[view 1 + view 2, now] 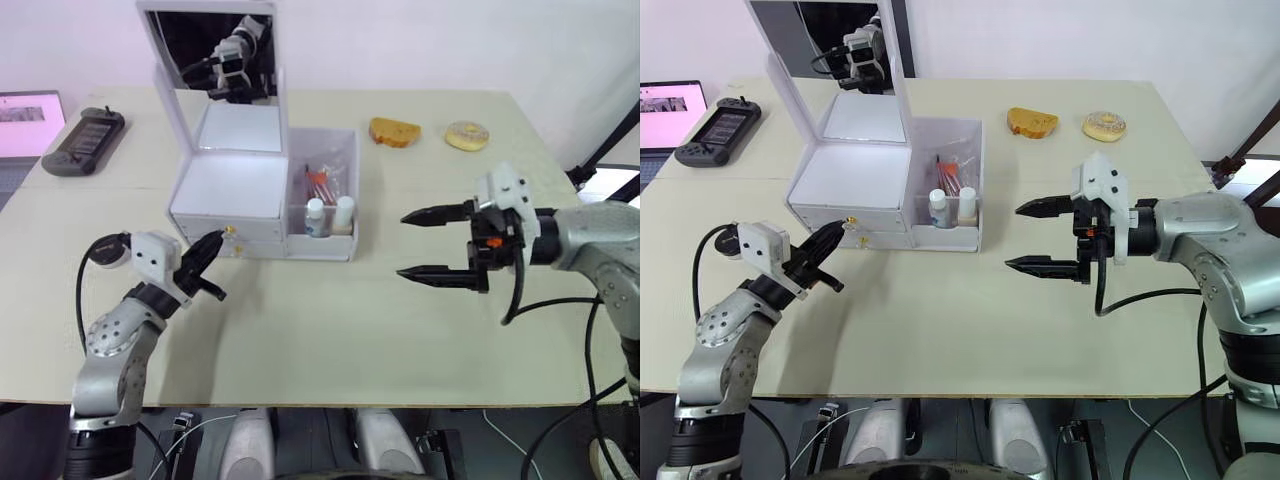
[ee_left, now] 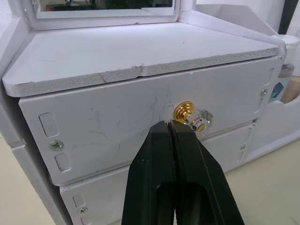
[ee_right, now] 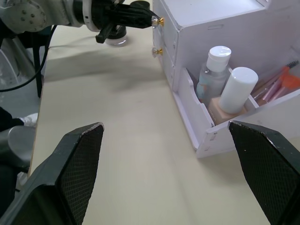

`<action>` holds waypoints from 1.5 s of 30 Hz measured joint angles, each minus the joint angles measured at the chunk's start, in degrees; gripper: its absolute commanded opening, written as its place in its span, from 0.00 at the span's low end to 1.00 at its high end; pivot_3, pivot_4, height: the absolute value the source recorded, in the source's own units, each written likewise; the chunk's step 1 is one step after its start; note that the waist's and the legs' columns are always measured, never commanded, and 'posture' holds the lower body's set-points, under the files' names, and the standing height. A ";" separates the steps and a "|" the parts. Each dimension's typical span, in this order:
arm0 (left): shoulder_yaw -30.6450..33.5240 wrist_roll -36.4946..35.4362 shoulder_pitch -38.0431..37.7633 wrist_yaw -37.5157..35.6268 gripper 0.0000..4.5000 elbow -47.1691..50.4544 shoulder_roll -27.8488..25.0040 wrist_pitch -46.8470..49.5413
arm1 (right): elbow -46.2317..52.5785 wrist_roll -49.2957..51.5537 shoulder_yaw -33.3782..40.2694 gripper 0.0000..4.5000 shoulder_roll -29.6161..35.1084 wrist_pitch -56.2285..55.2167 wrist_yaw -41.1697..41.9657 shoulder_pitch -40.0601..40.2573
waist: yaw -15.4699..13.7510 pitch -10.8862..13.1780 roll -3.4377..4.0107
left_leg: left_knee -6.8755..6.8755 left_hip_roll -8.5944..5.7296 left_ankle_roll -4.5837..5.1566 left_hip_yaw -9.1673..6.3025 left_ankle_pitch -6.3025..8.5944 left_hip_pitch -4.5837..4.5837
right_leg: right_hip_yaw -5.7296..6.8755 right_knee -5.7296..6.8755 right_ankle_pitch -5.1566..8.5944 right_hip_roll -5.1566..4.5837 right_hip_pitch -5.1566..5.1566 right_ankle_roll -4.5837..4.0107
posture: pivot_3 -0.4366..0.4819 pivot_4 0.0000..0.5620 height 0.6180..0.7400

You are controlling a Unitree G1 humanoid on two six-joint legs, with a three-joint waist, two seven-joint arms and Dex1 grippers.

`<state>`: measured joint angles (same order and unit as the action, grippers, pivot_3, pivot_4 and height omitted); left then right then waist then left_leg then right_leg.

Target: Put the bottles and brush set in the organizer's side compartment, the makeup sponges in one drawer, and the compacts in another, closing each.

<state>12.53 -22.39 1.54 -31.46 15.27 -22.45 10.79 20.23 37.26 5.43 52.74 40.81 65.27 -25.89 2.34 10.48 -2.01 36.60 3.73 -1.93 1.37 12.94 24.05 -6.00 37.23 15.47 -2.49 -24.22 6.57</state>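
The white organizer (image 1: 228,190) stands at the left middle of the table, its mirror lid raised. Its side compartment (image 1: 352,190) holds two white-capped bottles (image 3: 213,70) (image 3: 238,89) and the brush set (image 1: 320,180). Both drawers sit flush with their fronts closed. The makeup sponges are out of view. My left gripper (image 2: 168,125) is shut, and its tips touch the base of the upper drawer's gold knob (image 2: 192,117). My right gripper (image 1: 402,243) hangs open and empty above the table, to the right of the organizer.
A piece of toast (image 1: 394,131) and a donut (image 1: 467,135) lie at the far right. A black handheld console (image 1: 84,140) and a laptop (image 1: 28,122) sit at the far left. A small round dark compact (image 3: 116,36) rests by my left wrist.
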 measured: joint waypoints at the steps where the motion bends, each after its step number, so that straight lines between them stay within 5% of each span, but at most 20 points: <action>1: 0.03 -0.84 -0.12 -0.02 0.01 0.28 0.00 0.65 | 0.11 0.03 0.65 1.00 -0.14 -0.37 -0.46 1.55 | -0.07 0.00 0.00 | 0.00 0.00 0.00 -0.01 0.00 0.01 | 0.00 -0.01 0.00 0.00 0.01 0.01 | 0.48 0.27 1.00; 8: 3.59 -7.65 -8.18 -0.71 0.01 7.34 -1.55 6.13 | -0.18 0.27 5.83 1.00 1.06 -3.29 0.62 9.23 | 0.23 0.00 0.00 | -0.04 0.01 0.00 0.01 0.00 0.03 | 0.00 -0.04 -0.07 -0.01 -0.03 0.15 | 0.48 0.27 1.00; 17: 9.96 -12.38 -23.75 -1.26 0.01 15.76 -2.21 7.38 | 4.36 1.31 9.67 1.00 -5.17 -7.78 -4.00 18.10 | 0.21 -0.04 -0.07 | -0.03 -0.02 -0.01 0.05 0.01 0.02 | -0.01 -0.16 0.04 -0.08 -0.01 -0.03 | 0.48 0.27 1.00; 29: 13.66 -12.87 -41.75 -4.58 0.01 17.46 5.29 -1.56 | 6.43 3.18 8.90 1.00 -6.72 -8.44 -7.53 18.53 | 0.48 -0.05 -0.16 | -0.04 -0.02 -0.02 0.06 0.03 0.01 | -0.03 -0.28 0.05 -0.11 -0.04 -0.08 | 0.48 0.27 1.00; 36: 25.90 -15.72 -40.16 -8.81 0.01 2.33 0.29 -5.20 | -5.20 -0.86 7.99 1.00 -6.64 -13.46 -5.02 17.44 | 0.44 -0.08 -0.24 | -0.14 -0.03 -0.03 0.08 0.04 0.00 | -0.01 -0.72 0.01 -0.18 -0.11 -0.17 | 0.48 0.27 1.00; 45: 34.05 -16.84 -24.62 -12.97 0.01 -17.68 -13.13 -7.29 | -17.07 -4.74 9.56 1.00 -6.66 -20.58 -3.19 17.14 | 0.24 -0.14 -0.28 | -0.34 -0.02 -0.02 0.16 0.03 0.03 | 0.01 -0.88 -0.07 -0.19 0.17 -0.22 | 0.48 0.27 1.00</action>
<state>46.57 -39.22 -23.08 -44.43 -2.41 -35.59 3.49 3.16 32.53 14.99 46.09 20.22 62.08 -8.75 2.58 10.35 -2.29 36.26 3.71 -1.95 1.52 12.97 24.08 -5.99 36.35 15.41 -2.68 -24.05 6.36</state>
